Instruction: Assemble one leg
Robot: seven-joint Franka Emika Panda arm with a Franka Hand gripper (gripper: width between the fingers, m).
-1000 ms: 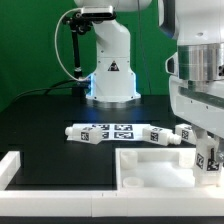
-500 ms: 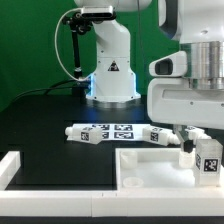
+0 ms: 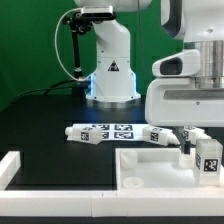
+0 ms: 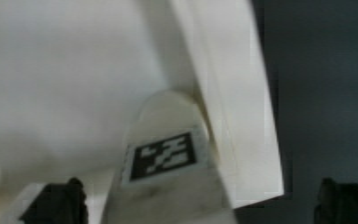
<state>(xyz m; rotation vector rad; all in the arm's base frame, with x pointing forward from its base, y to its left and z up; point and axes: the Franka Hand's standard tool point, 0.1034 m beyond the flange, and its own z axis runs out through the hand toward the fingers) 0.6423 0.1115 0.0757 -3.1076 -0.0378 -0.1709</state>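
Observation:
One leg (image 3: 208, 157), a chunky white peg with a black-and-white tag, stands at the near right corner of the flat white panel (image 3: 150, 165) in the exterior view. My gripper (image 3: 206, 148) straddles it. In the wrist view the leg (image 4: 176, 150) lies between the two dark fingertips (image 4: 60, 202), with a gap showing on each side, so my gripper (image 4: 197, 202) is open around it. Whether the leg's foot sits in a panel hole is hidden. Three more legs (image 3: 85, 132) (image 3: 160, 135) lie on the black table behind the panel.
The marker board (image 3: 122, 129) lies between two of the loose legs. A white border rail (image 3: 10, 165) stands at the exterior view's left and another (image 3: 60, 183) runs along the front. The robot base (image 3: 110, 70) stands at the back.
Since one second ago the wrist has turned, and the leg's tag now faces the camera. Over the last half second the wrist has turned further.

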